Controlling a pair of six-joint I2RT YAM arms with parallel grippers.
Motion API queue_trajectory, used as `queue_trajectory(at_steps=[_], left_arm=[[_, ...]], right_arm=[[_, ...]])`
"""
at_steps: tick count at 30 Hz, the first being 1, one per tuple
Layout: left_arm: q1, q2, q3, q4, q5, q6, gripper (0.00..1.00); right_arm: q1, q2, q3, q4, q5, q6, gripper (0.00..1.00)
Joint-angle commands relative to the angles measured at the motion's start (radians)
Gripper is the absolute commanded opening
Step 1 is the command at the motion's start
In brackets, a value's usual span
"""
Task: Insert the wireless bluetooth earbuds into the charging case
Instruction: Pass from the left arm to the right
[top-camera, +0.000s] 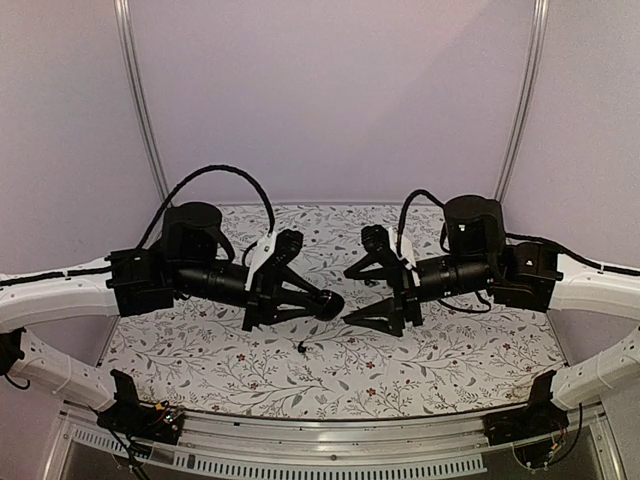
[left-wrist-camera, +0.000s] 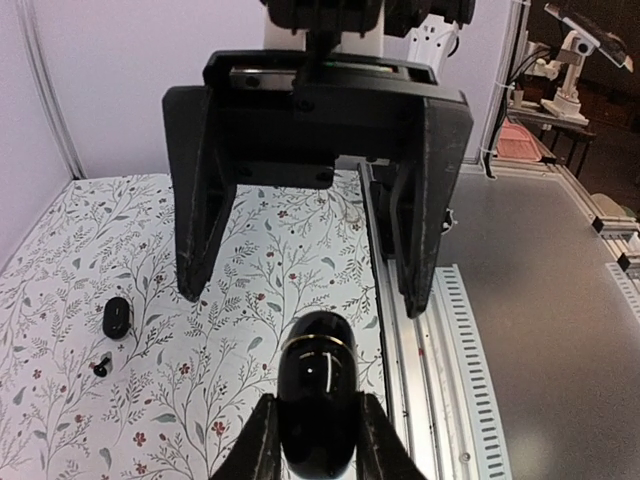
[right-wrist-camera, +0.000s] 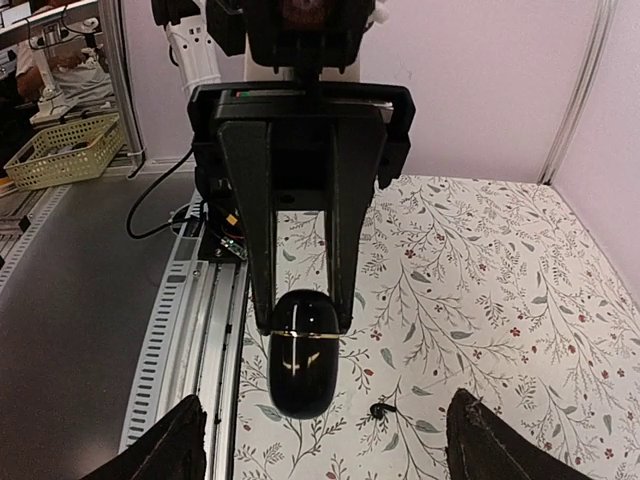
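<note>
**Earbud and case, three views.** One earbud (top-camera: 302, 347), a tiny black piece with a short stem, lies loose on the flowered table (top-camera: 450, 370). In the overhead view it sits just below the centre of the frame, under the two grippers and touching neither. From the right wrist we see it at lower centre, just right of the charging case (right-wrist-camera: 300, 365). From the left wrist it is out of view, but another earbud appears near the lower left edge. Slightly higher in that frame lies a small black oval (left-wrist-camera: 116, 317); we cannot tell what it is.

The charging case is a glossy black pebble with a thin bright seam line around it, and it looks closed. It is held off the table, clamped between the fingers of the left gripper (left-wrist-camera: 315, 435), which press on its two sides. Its rounded end sticks out past the fingertips.

Opposite, the right gripper (top-camera: 347, 297) points at the case end-on, fingers spread wide with nothing between them. It is near the case but apart from it. Pale walls (top-camera: 330, 100) stand behind the table, and a metal rail (top-camera: 330, 440) runs along the bottom of the overhead frame.
</note>
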Motion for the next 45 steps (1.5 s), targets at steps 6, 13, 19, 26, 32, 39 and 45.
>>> queue_trajectory(at_steps=[6,13,19,26,32,39,45], left_arm=[[-0.044,0.02,0.043,-0.029,-0.066,0.05,0.0],[-0.046,0.03,0.046,-0.022,-0.085,0.047,0.0],[-0.048,0.05,0.049,-0.019,-0.076,0.031,0.0],[-0.048,0.051,0.046,-0.012,-0.078,0.024,0.0],[-0.047,0.054,0.049,-0.01,-0.076,0.027,0.0],[-0.047,0.057,0.053,-0.014,-0.081,0.022,0.04],[-0.048,0.023,0.035,-0.01,-0.115,0.025,0.35]], right_arm=[[-0.018,0.085,0.08,-0.116,-0.142,0.04,0.72],[-0.017,0.111,0.094,-0.13,-0.138,0.031,0.61],[-0.018,0.128,0.106,-0.118,-0.136,0.03,0.54],[-0.018,0.146,0.112,-0.121,-0.133,0.025,0.46],[-0.018,0.152,0.115,-0.13,-0.124,0.018,0.4],[-0.018,0.15,0.115,-0.13,-0.123,0.016,0.18],[-0.018,0.147,0.111,-0.127,-0.117,0.015,0.09]])
